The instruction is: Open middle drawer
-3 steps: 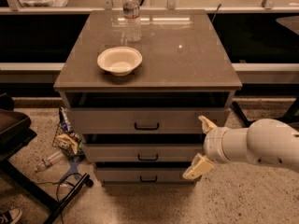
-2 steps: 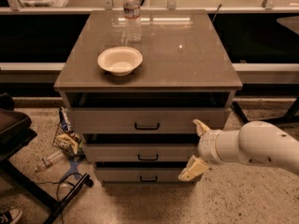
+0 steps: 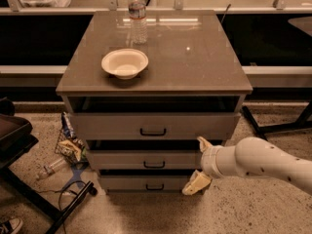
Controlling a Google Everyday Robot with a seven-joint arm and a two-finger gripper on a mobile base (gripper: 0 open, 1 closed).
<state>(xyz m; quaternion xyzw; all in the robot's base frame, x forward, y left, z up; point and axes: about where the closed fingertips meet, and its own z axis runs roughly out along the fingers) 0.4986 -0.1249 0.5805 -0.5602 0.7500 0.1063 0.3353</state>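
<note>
Got the cream-fingered two-finger gripper (image 3: pixel 200 163) on its white arm at the right front of the grey, brown-topped cabinet (image 3: pixel 195 57), jaws spread wide and pinching nothing: upper finger near the top right corner of the middle drawer front, lower finger down by the bottom drawer's right end. Seeing the grey flat-fronted middle drawer (image 3: pixel 122 159) with its small black bar handle (image 3: pixel 154 165) second of three down the cabinet front. Also noting a shallow white bowl (image 3: pixel 125 62) and clear plastic water bottle (image 3: pixel 138 14) on the cabinet top.
</note>
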